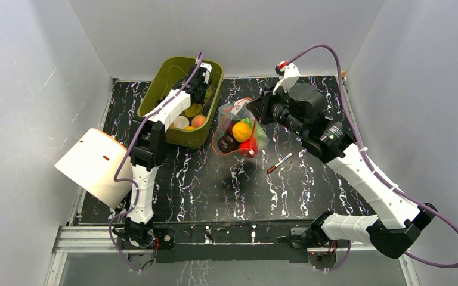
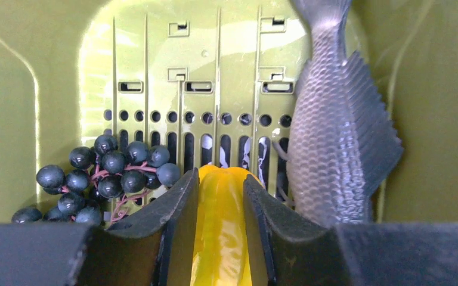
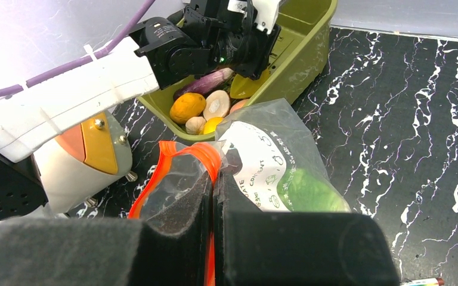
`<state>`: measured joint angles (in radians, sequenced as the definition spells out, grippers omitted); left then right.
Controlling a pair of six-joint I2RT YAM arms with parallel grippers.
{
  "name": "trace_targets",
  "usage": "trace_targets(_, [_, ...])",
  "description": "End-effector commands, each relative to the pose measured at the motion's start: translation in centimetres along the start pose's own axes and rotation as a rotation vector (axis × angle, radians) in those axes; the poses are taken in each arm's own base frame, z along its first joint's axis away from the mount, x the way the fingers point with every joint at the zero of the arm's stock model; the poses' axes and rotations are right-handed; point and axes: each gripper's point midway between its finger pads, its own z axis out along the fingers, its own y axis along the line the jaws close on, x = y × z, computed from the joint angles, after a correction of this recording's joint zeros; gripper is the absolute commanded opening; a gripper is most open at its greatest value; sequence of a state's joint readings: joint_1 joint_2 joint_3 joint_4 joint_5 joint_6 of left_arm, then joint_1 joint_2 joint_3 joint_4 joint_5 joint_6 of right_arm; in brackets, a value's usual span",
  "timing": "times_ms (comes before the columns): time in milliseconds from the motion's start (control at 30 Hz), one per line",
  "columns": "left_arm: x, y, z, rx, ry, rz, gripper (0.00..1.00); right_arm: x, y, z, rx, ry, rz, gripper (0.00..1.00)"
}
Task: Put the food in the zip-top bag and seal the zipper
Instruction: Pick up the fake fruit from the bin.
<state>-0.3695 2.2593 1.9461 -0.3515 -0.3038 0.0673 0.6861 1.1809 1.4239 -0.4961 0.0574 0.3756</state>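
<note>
The clear zip-top bag [image 1: 238, 132] lies beside the bin with its mouth held open. In it are a yellow-orange piece [image 1: 241, 130], a dark purple ball [image 1: 227, 143], a red piece [image 1: 248, 148] and green cabbage [image 3: 310, 192]. My right gripper [image 3: 213, 179] is shut on the red-orange zipper [image 3: 182, 150] at the mouth edge. My left gripper [image 2: 220, 179] reaches down into the olive-green bin [image 2: 214, 89], its jaws shut on a yellow piece of food [image 2: 223, 229]. In the top view, the left gripper [image 1: 198, 83] sits over the bin's far end.
In the bin, a dark grape bunch [image 2: 104, 176] lies left of the left gripper and a grey toy fish [image 2: 334, 149] right of it. More toy food [image 3: 188, 107] fills the bin's near end. A red-and-white pen [image 1: 279, 162] lies on the black marbled table right of the bag.
</note>
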Motion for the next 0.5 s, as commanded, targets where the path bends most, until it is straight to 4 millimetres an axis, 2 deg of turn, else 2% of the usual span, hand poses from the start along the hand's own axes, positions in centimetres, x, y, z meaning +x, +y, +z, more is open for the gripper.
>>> trace_targets(0, [-5.5, 0.9, -4.6, -0.004, -0.132, -0.056, 0.19, -3.6, 1.0, -1.4, -0.037, -0.134, 0.023, 0.00])
trace_targets(200, [-7.9, 0.6, -7.4, 0.021, -0.195, -0.091, 0.19, -2.5, 0.5, -1.1, -0.008, -0.099, 0.060, 0.00])
trace_targets(467, [-10.7, 1.4, -12.8, 0.057, -0.289, -0.139, 0.16, -1.7, -0.6, -0.4, 0.044, -0.100, 0.078, 0.00])
